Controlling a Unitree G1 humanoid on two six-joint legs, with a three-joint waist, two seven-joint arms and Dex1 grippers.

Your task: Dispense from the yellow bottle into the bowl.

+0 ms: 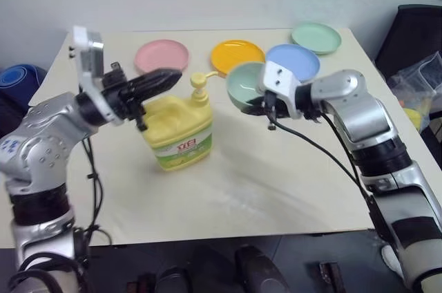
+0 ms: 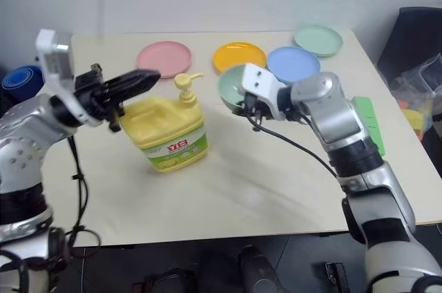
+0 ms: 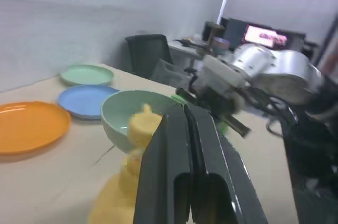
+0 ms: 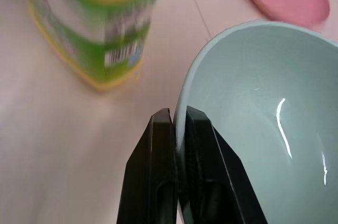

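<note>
Pinching the rim of the mint-green bowl [image 4: 253, 108], the right end effector [image 4: 179, 123] holds it raised just beside the pump nozzle [image 1: 199, 84] of the yellow bottle [image 1: 178, 130], which stands on the worktop [image 1: 276, 175]. The left end effector [image 1: 166, 79], fingers pressed together and empty, is moving, up to the left of the pump head. The arms are moving away from the pump; next, the right should set the bowl down on the table while the left draws back, both opening.

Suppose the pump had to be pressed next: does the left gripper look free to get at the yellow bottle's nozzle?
Probably yes: the shut left gripper is beside the yellow bottle, with nothing between.
</note>
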